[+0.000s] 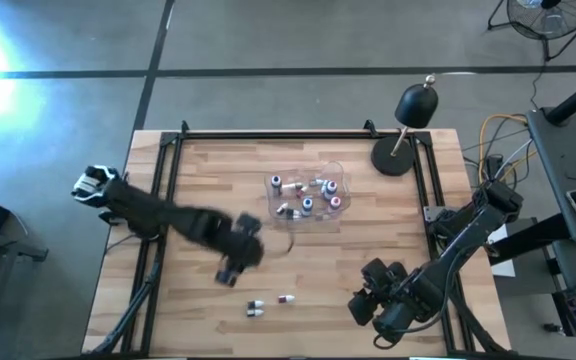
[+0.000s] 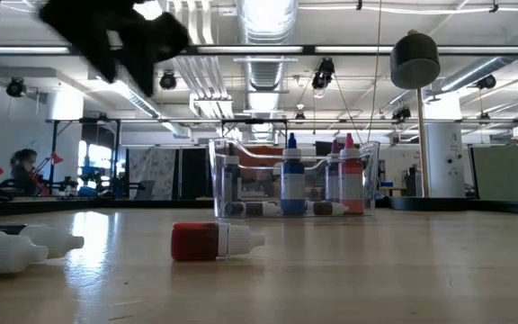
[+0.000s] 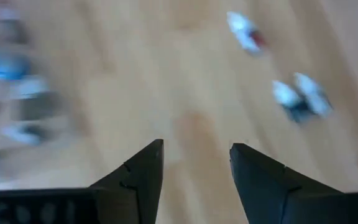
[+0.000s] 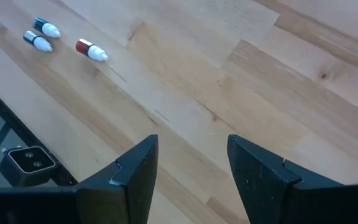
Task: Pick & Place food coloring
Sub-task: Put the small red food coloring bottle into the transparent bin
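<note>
Broadly, the wooden table [image 1: 198, 180] carries a clear plastic tub [image 1: 333, 172] near its middle, already holding several of the small bottles, while three more lie loose on the boards toward the front edge. The left arm reaches in from the left side and its left gripper [image 1: 232, 272] hangs above the wood between the tub and those loose bottles; in its wrist view the two dark fingers [image 3: 140, 177] stand parted with nothing between them. The right gripper [image 1: 366, 300] waits low at the front right, its fingers also apart and empty. The red food coloring bottle [image 1: 286, 298] lies on its side, long axis roughly parallel to the table's front edge, with the pair of white-capped bottles [image 1: 256, 308] just beside it, nearer the left arm. All three sit just in front of the left gripper and slightly to its right, while the right gripper is farther off. So the left arm looks better placed for the next pick, closing across a bottle's short side.
</note>
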`<move>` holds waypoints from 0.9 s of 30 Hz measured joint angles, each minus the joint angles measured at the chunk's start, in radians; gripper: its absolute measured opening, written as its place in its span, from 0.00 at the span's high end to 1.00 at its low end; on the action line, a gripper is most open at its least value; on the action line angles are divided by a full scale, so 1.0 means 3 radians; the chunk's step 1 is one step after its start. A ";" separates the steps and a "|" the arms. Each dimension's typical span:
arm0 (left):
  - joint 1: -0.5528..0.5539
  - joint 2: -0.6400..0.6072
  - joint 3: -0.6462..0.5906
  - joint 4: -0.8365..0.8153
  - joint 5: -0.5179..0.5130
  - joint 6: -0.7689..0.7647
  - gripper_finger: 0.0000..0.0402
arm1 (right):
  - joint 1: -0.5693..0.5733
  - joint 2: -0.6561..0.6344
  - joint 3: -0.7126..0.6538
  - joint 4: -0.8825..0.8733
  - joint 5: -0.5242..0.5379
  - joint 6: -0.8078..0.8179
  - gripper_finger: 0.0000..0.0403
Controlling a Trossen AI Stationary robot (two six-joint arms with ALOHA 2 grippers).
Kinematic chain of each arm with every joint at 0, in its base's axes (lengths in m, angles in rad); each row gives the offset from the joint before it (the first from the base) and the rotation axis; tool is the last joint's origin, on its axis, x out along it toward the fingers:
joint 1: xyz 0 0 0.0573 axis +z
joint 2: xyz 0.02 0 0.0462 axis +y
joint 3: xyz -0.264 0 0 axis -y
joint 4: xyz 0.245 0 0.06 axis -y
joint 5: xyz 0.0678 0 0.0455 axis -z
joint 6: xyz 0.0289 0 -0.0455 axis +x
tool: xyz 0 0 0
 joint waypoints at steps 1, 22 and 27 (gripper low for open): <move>-0.0137 -0.0027 -0.0128 0.0092 -0.0027 -0.0078 0.60 | 0.0000 0.0000 -0.0001 0.0002 0.0000 -0.0016 0.54; -0.0980 0.0774 -0.0591 0.1498 -0.0465 -0.1906 0.60 | 0.0001 0.0000 -0.0006 0.0026 -0.0018 -0.0095 0.54; -0.0980 0.0811 -0.0585 0.1498 -0.0480 -0.2153 0.60 | 0.0001 0.0000 -0.0006 0.0025 -0.0020 -0.0100 0.54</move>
